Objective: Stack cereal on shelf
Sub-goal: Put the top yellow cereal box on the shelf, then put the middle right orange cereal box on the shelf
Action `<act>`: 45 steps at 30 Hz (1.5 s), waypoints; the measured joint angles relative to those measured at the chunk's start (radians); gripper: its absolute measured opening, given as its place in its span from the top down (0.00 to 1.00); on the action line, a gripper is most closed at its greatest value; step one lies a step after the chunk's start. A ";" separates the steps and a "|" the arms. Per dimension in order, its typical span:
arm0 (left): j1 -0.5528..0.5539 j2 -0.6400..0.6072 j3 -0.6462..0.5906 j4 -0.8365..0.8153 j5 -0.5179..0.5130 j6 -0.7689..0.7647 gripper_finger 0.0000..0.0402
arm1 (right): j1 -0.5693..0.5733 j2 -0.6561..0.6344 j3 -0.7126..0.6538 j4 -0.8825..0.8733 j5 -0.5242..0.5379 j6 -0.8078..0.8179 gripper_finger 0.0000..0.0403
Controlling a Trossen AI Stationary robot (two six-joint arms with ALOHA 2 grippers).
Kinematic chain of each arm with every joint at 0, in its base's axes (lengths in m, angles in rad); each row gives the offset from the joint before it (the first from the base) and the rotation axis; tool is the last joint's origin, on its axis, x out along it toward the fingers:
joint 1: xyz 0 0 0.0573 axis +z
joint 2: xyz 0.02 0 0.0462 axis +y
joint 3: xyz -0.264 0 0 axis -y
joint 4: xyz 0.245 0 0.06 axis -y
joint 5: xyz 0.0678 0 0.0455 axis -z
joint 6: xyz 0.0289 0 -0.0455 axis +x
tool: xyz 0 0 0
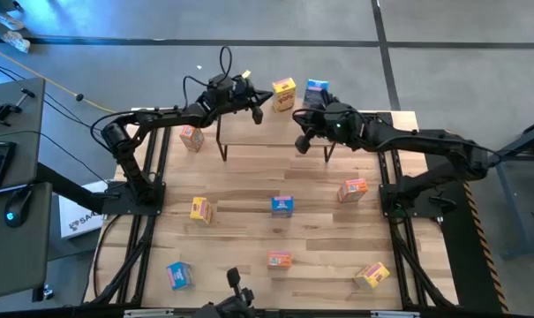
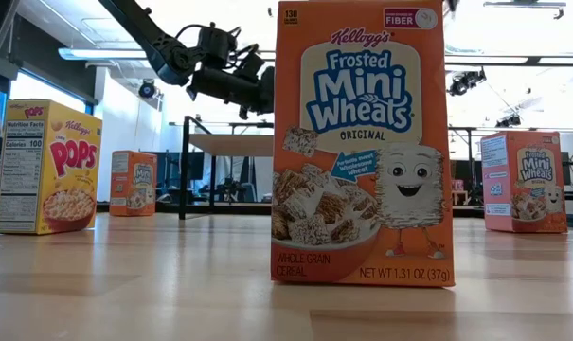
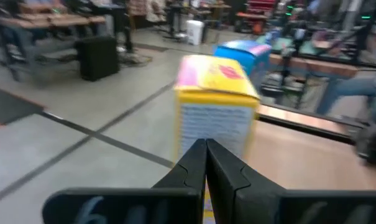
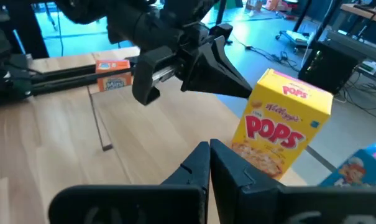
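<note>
A yellow cereal box [image 1: 283,94] and a blue cereal box [image 1: 316,89] stand on the shelf [image 1: 249,131] at upper centre. Both closed, empty hands hover there: left hand [image 1: 257,115] beside the yellow one, right hand [image 1: 302,141] lower right. Other boxes dot the tabletop [image 1: 240,230].

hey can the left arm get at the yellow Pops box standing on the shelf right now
Probably yes. The left gripper hangs just beside the yellow Pops box on the shelf, with nothing between them. Its fingers are shut, so they would have to open first.
</note>
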 joint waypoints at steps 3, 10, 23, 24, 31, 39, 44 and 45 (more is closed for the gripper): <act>0.000 0.000 0.000 -0.005 -0.005 -0.005 1.00 | 0.008 -0.014 0.000 -0.021 0.001 0.007 1.00; 0.007 0.000 0.000 0.016 -0.066 0.003 1.00 | 0.007 -0.008 0.000 -0.056 0.033 0.016 1.00; 0.018 0.064 0.060 0.062 -0.058 -0.026 1.00 | 0.007 -0.012 0.000 -0.091 0.027 0.036 1.00; 0.022 0.064 0.070 0.057 -0.052 -0.025 1.00 | 0.007 -0.012 0.000 -0.092 0.027 0.036 1.00; 0.069 0.045 0.091 0.007 0.078 -0.056 1.00 | 0.007 -0.014 0.000 -0.113 0.026 -0.004 1.00; 0.082 -0.083 -0.076 0.075 0.117 -0.005 1.00 | -0.010 -0.039 -0.002 -0.133 -0.029 -0.103 1.00; 0.049 -0.185 -0.180 0.111 0.135 0.055 1.00 | -0.025 -0.044 -0.125 0.101 -0.224 -0.126 1.00; 0.038 -0.207 -0.192 0.113 0.141 0.067 1.00 | -0.026 -0.045 -0.169 0.177 -0.255 -0.127 1.00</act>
